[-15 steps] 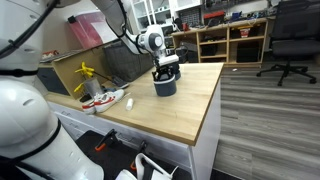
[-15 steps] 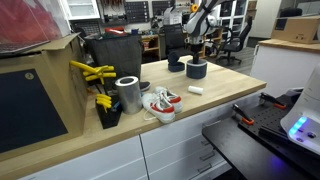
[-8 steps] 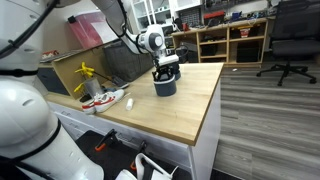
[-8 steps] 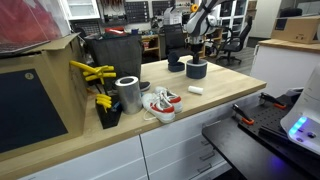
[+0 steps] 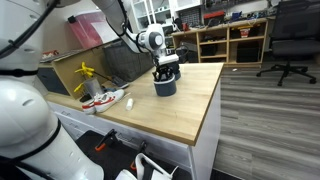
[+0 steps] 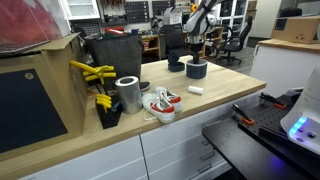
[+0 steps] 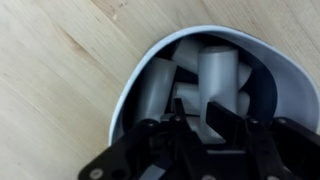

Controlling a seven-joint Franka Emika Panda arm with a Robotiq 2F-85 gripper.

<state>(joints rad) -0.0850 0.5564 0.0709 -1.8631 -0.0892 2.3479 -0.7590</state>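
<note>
Firstly, exterior view, cup: dark round cup (image 5: 165,86) stands upright on the wooden table (image 5: 190,115), just above centre of the frame.
Exterior view, gripper: gripper (image 5: 165,68) hangs straight over the cup's mouth, its tips at or just inside the rim; contact cannot be told.
Exterior view, surroundings: a red-and-white shoe (image 5: 105,98) lies left of centre, well apart from the cup.
Exterior view, cup: the same cup (image 6: 197,70) sits right of centre in the upper part of the frame, toward the table's far end (image 6: 225,95).
Exterior view, gripper: gripper (image 6: 194,55) points down, directly above the cup.
Exterior view, surroundings: small white block (image 6: 196,90) lies near the cup; metal can (image 6: 127,93) and yellow tools (image 6: 90,72) stand at left, well apart.
Wrist view, cup: pale rim (image 7: 125,90) curves across the centre and right of the frame, with a dark interior.
Wrist view, contents: several whitish cylinders (image 7: 215,75) stand inside, some long axes running roughly up the frame and slightly leaning, others across it.
Wrist view, gripper: gripper (image 7: 210,128) enters from the bottom edge; the cylinders lie just above its tips.
Finger state: the fingers are parted, part open, with a gap between the tips.
</note>
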